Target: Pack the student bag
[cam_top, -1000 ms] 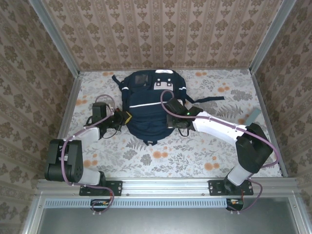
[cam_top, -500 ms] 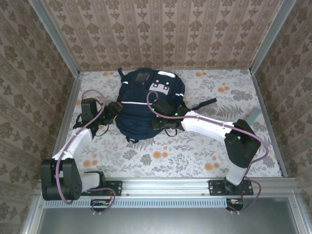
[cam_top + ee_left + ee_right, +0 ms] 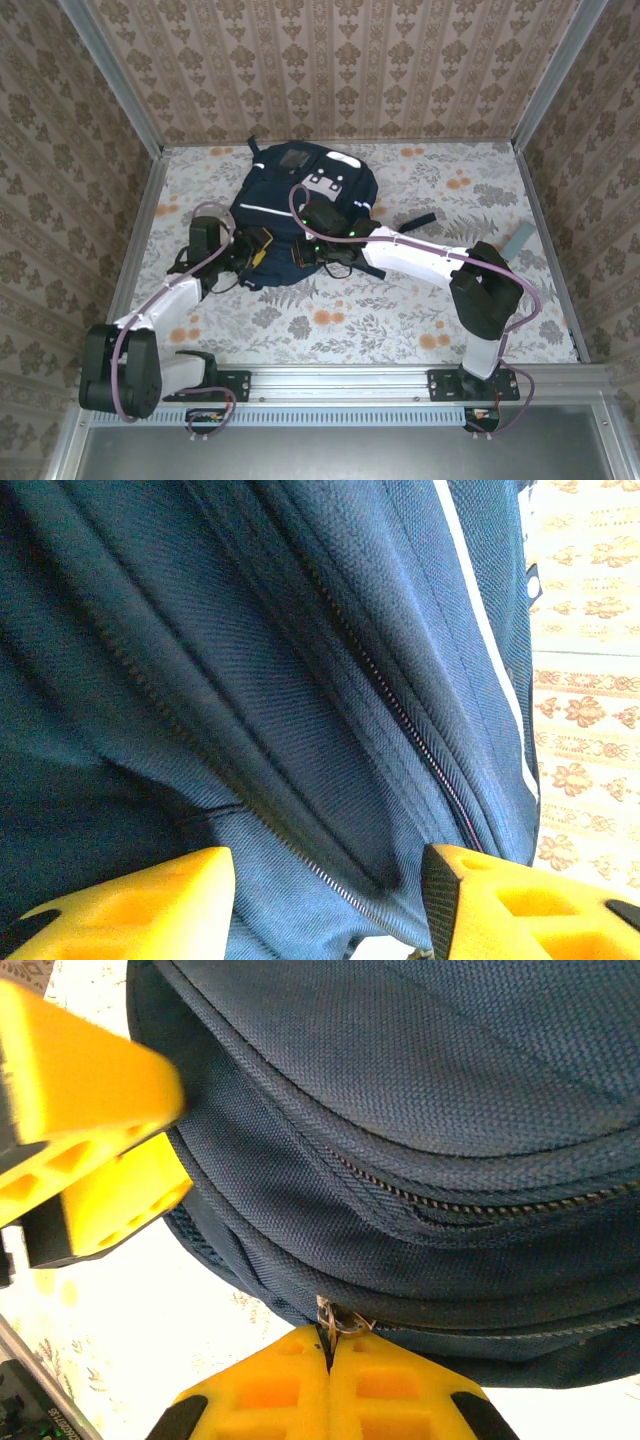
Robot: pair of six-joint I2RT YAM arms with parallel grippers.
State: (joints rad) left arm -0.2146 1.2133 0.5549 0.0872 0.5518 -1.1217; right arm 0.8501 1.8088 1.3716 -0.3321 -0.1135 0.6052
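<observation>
Carrying surface: the bench (image 3: pixel 420 320) has a floral cover and walls on three sides. Both arms reach in from its near edge.
Student bag: the student bag (image 3: pixel 290 190) lies flat toward the far edge of the bench, left of centre, with its grey-white patches up. Its near end is bunched between the two grippers.
Left gripper: the left gripper (image 3: pixel 325 905) sits at the bag's near left side with its jaws roughly half apart. Navy fabric and a zip line lie just in front of them. We see nothing pinched and cannot tell whether the pads touch the cloth.
Right gripper: the right gripper (image 3: pixel 328 1355) is at the bag's near end, jaws pressed fully together and nipping a small metal part at their tips.
Zip pull: the zip pull (image 3: pixel 340 1318) is that metal part, sitting on the bag's lowest seam. The zip teeth we can see are meshed.
Progress: we judge the step in hand to be zip work, with the right gripper on the pull and the left placed to steady the fabric.
Open question: we cannot tell whether anything is inside the bag.
Left to do: we judge the zip has yet to be run along its track.
</observation>
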